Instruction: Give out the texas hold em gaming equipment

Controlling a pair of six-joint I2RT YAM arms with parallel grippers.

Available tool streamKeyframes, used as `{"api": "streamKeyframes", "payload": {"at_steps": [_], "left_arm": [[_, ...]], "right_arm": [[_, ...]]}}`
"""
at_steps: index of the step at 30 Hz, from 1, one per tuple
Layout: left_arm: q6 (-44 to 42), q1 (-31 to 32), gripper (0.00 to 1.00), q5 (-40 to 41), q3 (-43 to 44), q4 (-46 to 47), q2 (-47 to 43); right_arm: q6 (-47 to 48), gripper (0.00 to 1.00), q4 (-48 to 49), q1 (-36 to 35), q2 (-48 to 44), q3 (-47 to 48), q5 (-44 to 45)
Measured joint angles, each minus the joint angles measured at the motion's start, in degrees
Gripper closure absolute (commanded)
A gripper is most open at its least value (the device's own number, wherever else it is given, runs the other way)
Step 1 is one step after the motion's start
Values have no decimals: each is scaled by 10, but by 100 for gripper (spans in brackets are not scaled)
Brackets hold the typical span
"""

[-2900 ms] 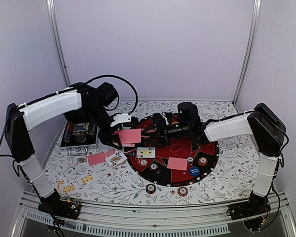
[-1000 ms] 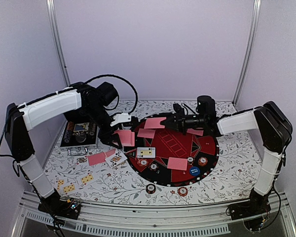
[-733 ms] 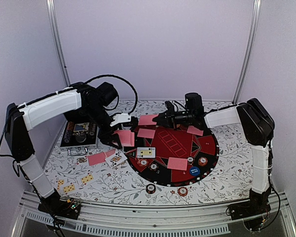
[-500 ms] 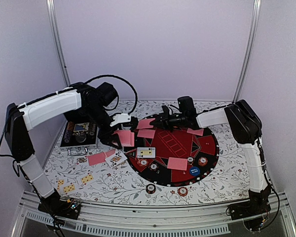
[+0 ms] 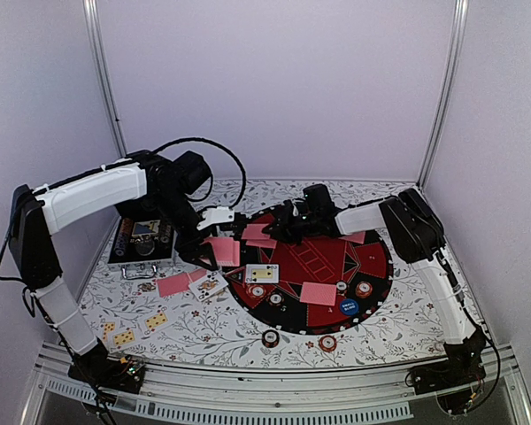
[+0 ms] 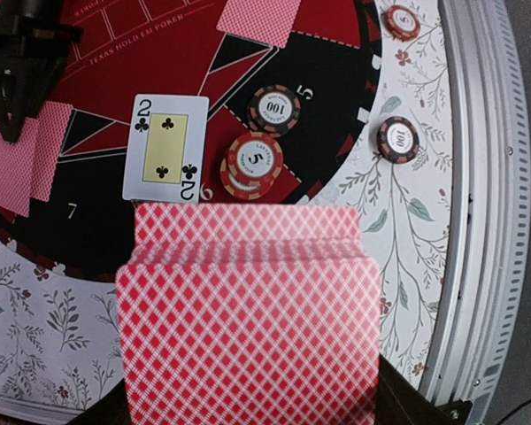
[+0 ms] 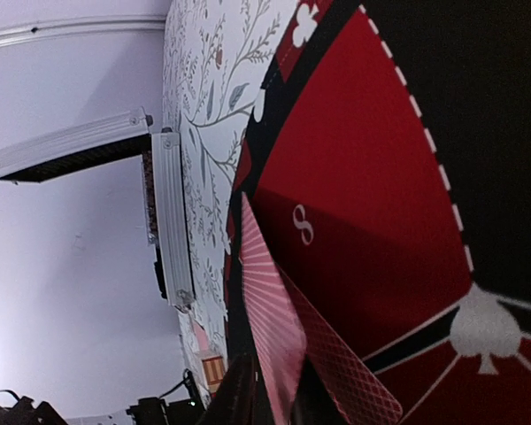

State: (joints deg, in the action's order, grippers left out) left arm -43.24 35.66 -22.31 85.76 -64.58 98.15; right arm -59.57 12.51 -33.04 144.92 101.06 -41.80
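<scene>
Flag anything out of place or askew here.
The two of clubs lies face up on the mat, while the other cards there show pink backs. Several face-up cards lie scattered off the mat at the table's near left, and two chips sit just past its near edge.

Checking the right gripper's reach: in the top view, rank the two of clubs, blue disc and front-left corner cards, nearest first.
1. Two of clubs, mat's left, by the right gripper.
2. Blue disc, mat's near right.
3. Corner cards, front left.

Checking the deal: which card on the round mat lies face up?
The two of clubs, beside the chips; the other cards on the mat show red backs.
</scene>
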Motion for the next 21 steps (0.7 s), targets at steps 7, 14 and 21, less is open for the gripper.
{"api": "streamKeyframes", "payload": {"at_steps": [7,14,21], "left_arm": [[0,0,66,0,-1,0,0],[3,0,66,-2,-3,1,-1],[4,0,66,-2,-3,2,-2]], "right_arm": [[28,52,-10,0,6,18,14],[72,42,-40,0,-46,-22,43],[100,34,-46,0,-183,-133,65]]}}
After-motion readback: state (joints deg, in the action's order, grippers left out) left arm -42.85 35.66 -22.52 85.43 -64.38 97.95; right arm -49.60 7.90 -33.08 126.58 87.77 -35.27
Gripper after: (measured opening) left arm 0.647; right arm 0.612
